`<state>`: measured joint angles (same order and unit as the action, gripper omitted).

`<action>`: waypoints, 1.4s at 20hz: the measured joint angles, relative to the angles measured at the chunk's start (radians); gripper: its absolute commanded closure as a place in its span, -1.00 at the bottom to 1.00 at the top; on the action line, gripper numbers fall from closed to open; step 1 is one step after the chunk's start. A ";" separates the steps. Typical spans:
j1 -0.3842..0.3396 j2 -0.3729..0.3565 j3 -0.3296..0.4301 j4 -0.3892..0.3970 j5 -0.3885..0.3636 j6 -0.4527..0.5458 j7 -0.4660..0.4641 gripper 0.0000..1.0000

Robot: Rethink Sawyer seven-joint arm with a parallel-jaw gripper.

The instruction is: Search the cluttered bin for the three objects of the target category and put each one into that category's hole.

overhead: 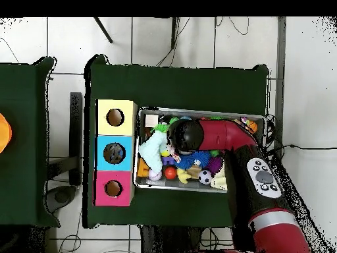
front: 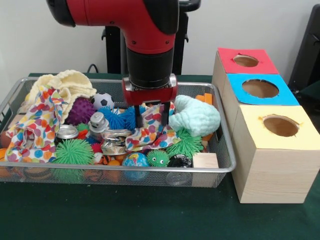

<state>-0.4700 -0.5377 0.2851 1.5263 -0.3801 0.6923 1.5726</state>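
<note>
Just behind the wire bin's near rim (front: 150,171), the gripper (front: 151,116) stands with fingers apart astride the polka-dot cloth (front: 150,131) mid-bin, and closing could snag the neighbouring spiky balls (front: 186,142) or drag the crushed can (front: 115,141) along.

Green tablecloth (front: 125,215) under everything; white wall (front: 40,45) behind (plain).

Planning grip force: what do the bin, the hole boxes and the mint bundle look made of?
Bin: shiny wire mesh, likely metal; contents show through. Boxes: pale wood, grain visible, with matte coloured tops, probably paper or card. Mint bundle: soft nubby cloth, apparently knit or terry.
</note>
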 measured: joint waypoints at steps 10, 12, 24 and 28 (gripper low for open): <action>0.004 -0.013 0.000 0.032 0.000 -0.002 0.000 -1.00; 0.004 -0.013 0.000 0.032 0.000 -0.007 0.000 -1.00; 0.004 0.013 0.000 0.032 0.000 -0.081 0.000 -1.00; 0.004 0.022 0.000 0.032 0.000 -0.089 0.000 -1.00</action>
<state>-0.4663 -0.5157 0.2850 1.5580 -0.3799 0.6032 1.5726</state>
